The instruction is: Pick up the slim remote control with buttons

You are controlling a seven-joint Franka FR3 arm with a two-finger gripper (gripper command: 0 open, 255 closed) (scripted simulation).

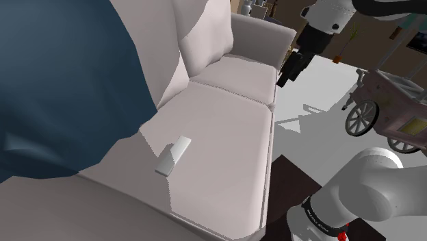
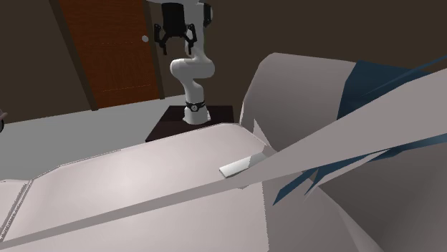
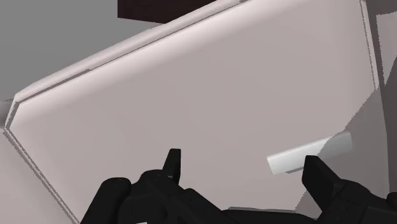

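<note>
The slim remote [image 1: 173,155] is drawn plain pale grey, with no buttons visible. It lies flat on the near seat cushion [image 1: 219,137] of a pale sofa, close to the backrest. In the second exterior view the remote [image 2: 236,166] lies on top of the seat cushion. My black gripper [image 1: 290,68] hangs open high above the sofa's seat. In the wrist view the remote [image 3: 308,153] lies on the cushion far below, between my spread fingertips [image 3: 173,160] and nearer one of them. Nothing is held.
A dark blue blanket [image 1: 61,82] drapes over the sofa back beside the remote. A cart with spoked wheels [image 1: 383,106] stands on the floor at the shoulder view's right. A brown door [image 2: 111,50] is behind my arm. My dark stand [image 2: 188,123] sits by the sofa front.
</note>
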